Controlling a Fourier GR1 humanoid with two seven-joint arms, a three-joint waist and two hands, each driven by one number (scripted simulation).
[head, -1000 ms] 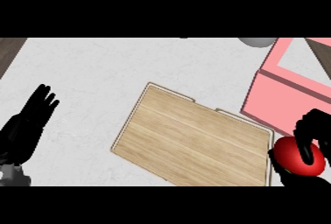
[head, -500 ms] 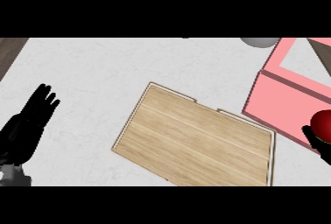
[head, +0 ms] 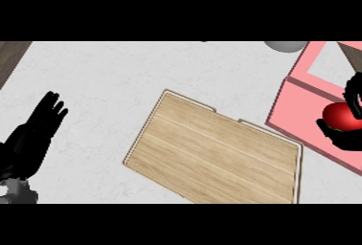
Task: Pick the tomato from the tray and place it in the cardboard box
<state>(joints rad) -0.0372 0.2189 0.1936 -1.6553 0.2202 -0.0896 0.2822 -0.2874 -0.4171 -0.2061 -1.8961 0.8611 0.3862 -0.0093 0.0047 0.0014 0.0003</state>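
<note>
My right hand [head: 344, 129] curled around the tomato [head: 339, 116], box's open inside directly beneath, its windowed lid just beyond (left hand [head: 35, 136] open, resting far off).

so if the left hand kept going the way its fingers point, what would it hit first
Probably nothing: the left hand points up and slightly right over bare counter, well left of the wooden tray.

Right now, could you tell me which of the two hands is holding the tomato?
The right hand, at the view's right edge over the pink box, curls round the red tomato; the left hand rests open and holds nothing.
</note>
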